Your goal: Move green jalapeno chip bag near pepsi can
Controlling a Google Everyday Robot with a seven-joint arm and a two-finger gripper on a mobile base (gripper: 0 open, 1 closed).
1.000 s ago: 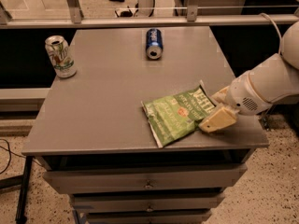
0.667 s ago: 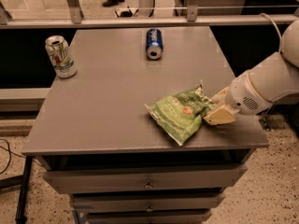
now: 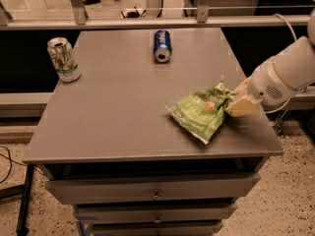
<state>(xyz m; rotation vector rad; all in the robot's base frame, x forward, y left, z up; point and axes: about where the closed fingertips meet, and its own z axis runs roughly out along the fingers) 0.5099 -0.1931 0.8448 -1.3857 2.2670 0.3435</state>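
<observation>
The green jalapeno chip bag (image 3: 201, 111) is light green and crinkled, at the right side of the grey table (image 3: 113, 112), tilted with its right end raised. My gripper (image 3: 233, 102) comes in from the right on a white arm and is shut on the bag's right edge. The pepsi can (image 3: 162, 45) is dark blue and lies on its side at the far middle of the table, its silver top facing me. The bag is well apart from the can, nearer the front right.
A white-and-green can (image 3: 63, 59) stands upright at the far left of the table. Drawers (image 3: 155, 193) sit below the tabletop. A railing (image 3: 147, 14) runs behind the table. A cable (image 3: 7, 166) lies on the floor at left.
The bag has been lifted at its right end and turned, shifting slightly right in the gripper's hold. The cans have not moved.
</observation>
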